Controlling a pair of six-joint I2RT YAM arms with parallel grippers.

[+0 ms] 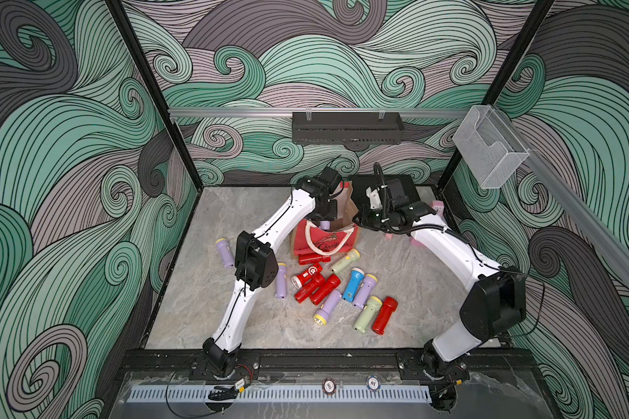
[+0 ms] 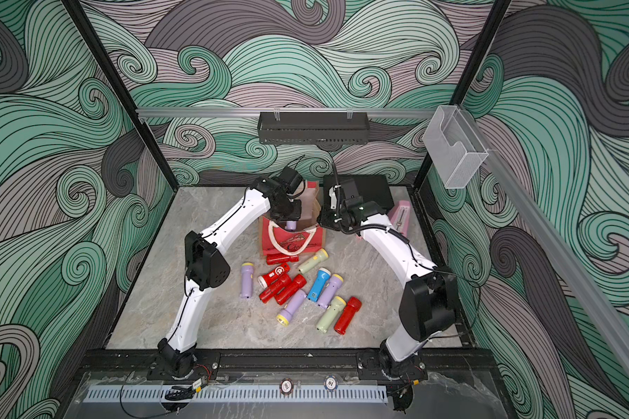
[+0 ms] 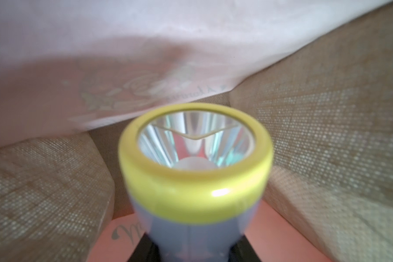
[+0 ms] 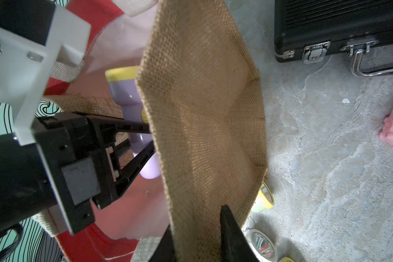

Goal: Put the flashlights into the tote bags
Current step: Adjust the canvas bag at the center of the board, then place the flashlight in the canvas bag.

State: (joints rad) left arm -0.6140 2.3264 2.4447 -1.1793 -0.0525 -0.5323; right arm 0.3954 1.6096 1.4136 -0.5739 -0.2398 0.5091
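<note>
The left hand (image 4: 146, 136) clamps a yellow-rimmed lilac flashlight (image 3: 195, 172) by its barrel, the lens end tilted up, in the mouth of the open tote bag (image 1: 324, 243). The bag stands on the marble-patterned bench (image 1: 233, 217) between the two arms, toward the back. The right hand (image 4: 195, 217) is partly open around the bag's tan jute side wall at the rim. A dozen or so loose flashlights (image 1: 353, 284) in red, lilac, pale green and blue lie scattered on the bench in front of the bag. A red one rests against its printed front. A black case (image 4: 338, 27) sits behind the right arm, with a pink metronome (image 2: 400, 217) beside it.
</note>
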